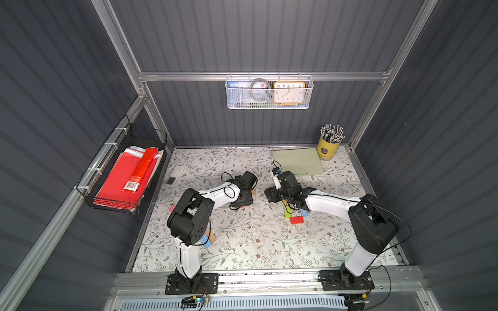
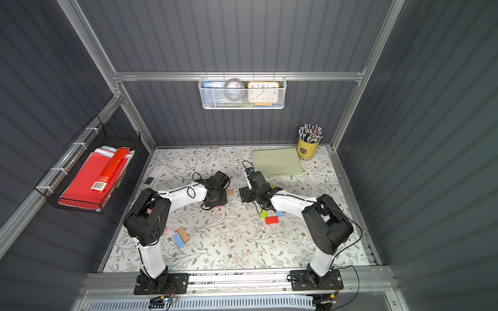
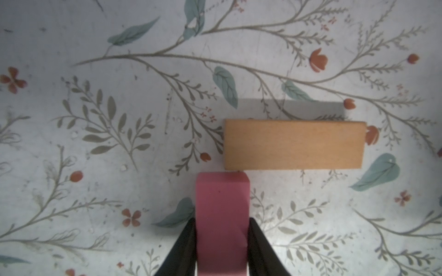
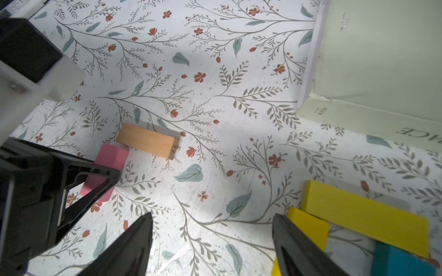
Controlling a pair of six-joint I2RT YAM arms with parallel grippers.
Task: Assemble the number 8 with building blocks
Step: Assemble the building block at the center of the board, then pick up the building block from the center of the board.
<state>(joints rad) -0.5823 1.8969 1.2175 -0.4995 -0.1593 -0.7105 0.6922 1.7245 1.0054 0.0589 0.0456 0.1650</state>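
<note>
Setting a pink painted wooden brick [image 3: 222,196] end-on against a plain tan wooden brick [image 3: 294,144] looks to be the step in hand, making a first corner of the 8. The left gripper [image 3: 221,223] is clamped across the pink brick's long sides. In both top views the pair lies just left of the frame's centre, mostly hidden under the wrist, with only the tan brick's end [image 1: 253,192] and a bit of the pink one showing.

The pink brick's long axis runs along the gripper's reach, square to the tan brick's long axis. Its free end points at the tan brick's long side, at one end of it, touching or all but touching.

The right gripper [image 4: 211,222] hangs with its jaws apart and nothing between them, just beside some yellow painted bricks [image 4: 363,215].

The next move probably calls for releasing the pink brick without nudging the joint, then fetching another brick.
</note>
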